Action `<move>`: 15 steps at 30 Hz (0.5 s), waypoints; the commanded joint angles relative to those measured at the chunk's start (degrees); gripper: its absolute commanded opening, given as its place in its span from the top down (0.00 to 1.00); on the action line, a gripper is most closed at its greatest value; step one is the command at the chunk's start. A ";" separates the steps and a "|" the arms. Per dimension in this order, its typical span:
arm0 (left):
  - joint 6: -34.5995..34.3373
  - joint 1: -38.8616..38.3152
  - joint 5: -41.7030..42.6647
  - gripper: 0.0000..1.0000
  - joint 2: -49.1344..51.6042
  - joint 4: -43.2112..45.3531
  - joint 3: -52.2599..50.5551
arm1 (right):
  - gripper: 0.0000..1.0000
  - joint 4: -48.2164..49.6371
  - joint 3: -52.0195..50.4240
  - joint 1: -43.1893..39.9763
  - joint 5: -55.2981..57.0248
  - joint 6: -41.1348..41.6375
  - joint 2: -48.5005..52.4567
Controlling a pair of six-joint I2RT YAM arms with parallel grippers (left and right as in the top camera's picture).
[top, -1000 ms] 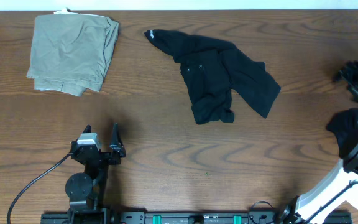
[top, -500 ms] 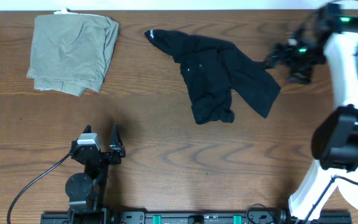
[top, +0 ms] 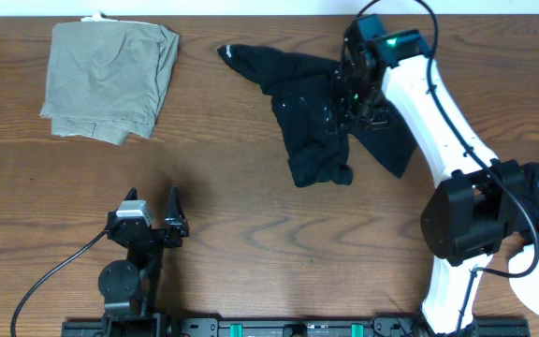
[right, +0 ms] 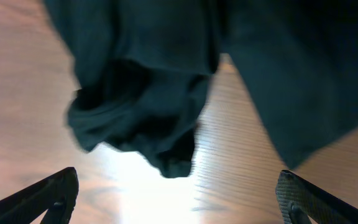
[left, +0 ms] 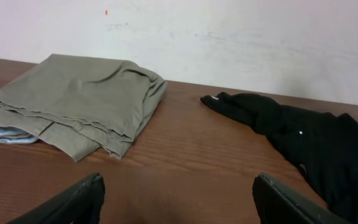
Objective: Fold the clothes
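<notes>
Brown wood-grain table (top: 251,253) fills my overhead view. At its near edge on the left, the left gripper (top: 152,201) is held up and points away from me, jaws well apart with nothing between them. Farther out, past the middle, the black shirt (top: 316,131) lies crumpled, with one end trailing toward the far left and a bunched knot at its near end. The right arm reaches long across from the near right, and the right gripper (right: 176,180) hangs over the shirt's right half, pointed down, jaws spread wide and empty. Whether a fingertip touches cloth I cannot tell.

I judge this the opening step: take hold of the shirt to spread it flat. The next move calls for coming down on an edge, not the bunch, and pinching a single layer. At the far left a folded khaki garment (top: 110,80) lies well apart.
</notes>
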 commanded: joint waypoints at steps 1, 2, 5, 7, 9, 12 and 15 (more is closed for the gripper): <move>-0.50 0.22 1.18 0.22 -0.04 -1.88 -1.05 | 0.01 -0.04 -0.44 0.26 9.38 3.58 0.50; -0.50 0.22 1.18 0.22 -0.04 -1.88 -1.05 | 0.01 -0.13 -0.44 0.26 9.38 3.58 0.50; -0.50 0.22 1.18 0.22 -0.04 -1.88 -1.05 | 0.01 -1.44 -0.44 -0.35 10.71 4.52 0.50; -0.50 0.22 1.18 0.22 -0.04 -1.88 -1.05 | 0.01 -3.19 -0.52 -1.16 13.62 9.22 0.50; -0.50 0.22 1.18 0.22 -0.04 -1.88 -1.05 | 0.01 -4.17 -1.09 -2.12 14.93 12.94 0.50; -0.50 0.22 1.18 0.22 -0.04 -1.88 -1.05 | 0.01 -3.85 -2.93 -3.80 13.88 13.86 0.50; -0.50 0.22 1.18 0.22 -0.04 -1.88 -1.05 | 0.01 -3.74 -5.05 -4.94 12.00 13.86 0.50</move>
